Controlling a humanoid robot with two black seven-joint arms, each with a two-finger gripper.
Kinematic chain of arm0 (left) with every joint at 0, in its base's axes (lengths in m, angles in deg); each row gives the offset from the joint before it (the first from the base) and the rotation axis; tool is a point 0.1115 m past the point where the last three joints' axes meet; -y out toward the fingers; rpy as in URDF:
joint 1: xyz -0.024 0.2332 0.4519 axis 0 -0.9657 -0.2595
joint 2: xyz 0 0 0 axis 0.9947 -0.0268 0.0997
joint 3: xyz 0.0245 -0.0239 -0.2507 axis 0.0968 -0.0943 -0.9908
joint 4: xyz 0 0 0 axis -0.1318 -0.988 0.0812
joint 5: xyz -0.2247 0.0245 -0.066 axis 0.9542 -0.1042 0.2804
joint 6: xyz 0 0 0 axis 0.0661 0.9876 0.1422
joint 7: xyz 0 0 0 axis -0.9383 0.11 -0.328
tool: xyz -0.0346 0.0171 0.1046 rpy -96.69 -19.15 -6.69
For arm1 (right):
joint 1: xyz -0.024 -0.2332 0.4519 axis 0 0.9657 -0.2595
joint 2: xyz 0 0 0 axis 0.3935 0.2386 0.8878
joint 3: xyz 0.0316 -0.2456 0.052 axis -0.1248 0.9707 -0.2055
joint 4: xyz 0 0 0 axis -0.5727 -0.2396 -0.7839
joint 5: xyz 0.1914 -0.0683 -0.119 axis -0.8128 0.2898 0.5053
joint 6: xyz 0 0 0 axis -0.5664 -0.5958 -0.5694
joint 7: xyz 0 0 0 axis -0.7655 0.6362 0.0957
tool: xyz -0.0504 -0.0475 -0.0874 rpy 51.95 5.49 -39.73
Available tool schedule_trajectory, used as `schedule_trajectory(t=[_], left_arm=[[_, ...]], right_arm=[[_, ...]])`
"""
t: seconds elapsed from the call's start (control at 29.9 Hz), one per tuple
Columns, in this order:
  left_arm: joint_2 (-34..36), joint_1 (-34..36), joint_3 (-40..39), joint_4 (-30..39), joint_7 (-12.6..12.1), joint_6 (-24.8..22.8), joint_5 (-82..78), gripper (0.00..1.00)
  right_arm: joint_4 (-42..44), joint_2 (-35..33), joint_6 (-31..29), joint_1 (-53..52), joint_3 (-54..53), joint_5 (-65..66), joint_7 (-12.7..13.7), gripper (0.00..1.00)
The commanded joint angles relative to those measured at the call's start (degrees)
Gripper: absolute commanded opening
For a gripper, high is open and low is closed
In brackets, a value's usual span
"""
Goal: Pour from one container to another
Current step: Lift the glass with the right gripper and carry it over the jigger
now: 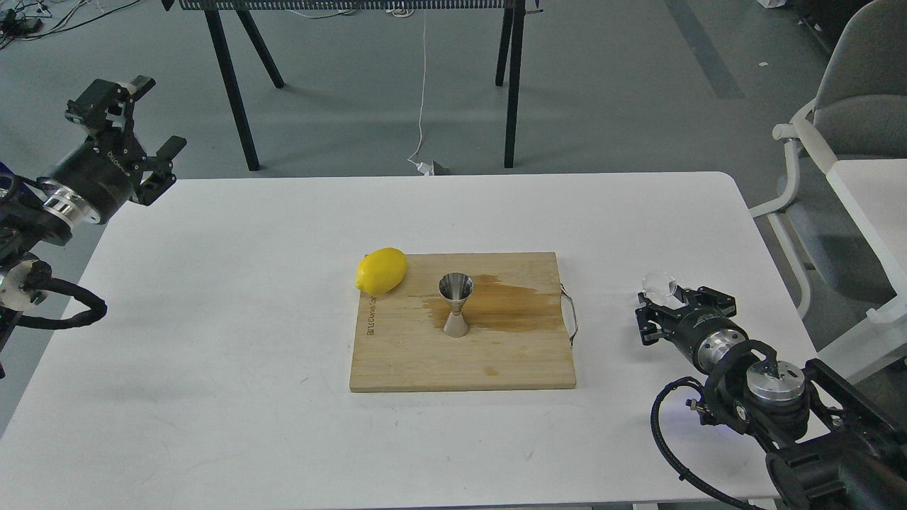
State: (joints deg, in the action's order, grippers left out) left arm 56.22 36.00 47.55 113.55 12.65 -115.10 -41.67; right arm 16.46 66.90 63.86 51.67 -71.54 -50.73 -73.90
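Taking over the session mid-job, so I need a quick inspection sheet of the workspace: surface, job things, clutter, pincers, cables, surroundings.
Surface: white table; a wooden cutting board lies at its middle, with a dark wet-looking stain right of the jigger.
Job things: steel jigger upright on the board; clear glass cup at the right pincer's tip, right of the board.
Clutter: lemon at the board's far-left corner.
Pincers: left pincer open, raised beyond the table's left corner, holding nothing; right pincer at the cup, grip cannot be told.
Cables: white cord on the floor beyond the table; black hoses on both arms.
Surroundings: black table legs behind; grey chair at right.
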Motion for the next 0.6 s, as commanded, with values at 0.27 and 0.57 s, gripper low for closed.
schedule_trajectory(t=[0.27, 0.57], left_arm=[[-0.1, 0.0, -0.1, 0.0, 0.0, 0.0, 0.0, 1.0], [-1.4, -0.1, -0.2, 0.0, 0.0, 0.0, 1.4, 1.0]], right_arm=[[-5.4, -0.4, 0.8, 0.0, 0.3, 5.4, 0.1, 0.47], [-10.0, -0.7, 2.6, -2.9, 4.7, 11.4, 0.3, 0.47]])
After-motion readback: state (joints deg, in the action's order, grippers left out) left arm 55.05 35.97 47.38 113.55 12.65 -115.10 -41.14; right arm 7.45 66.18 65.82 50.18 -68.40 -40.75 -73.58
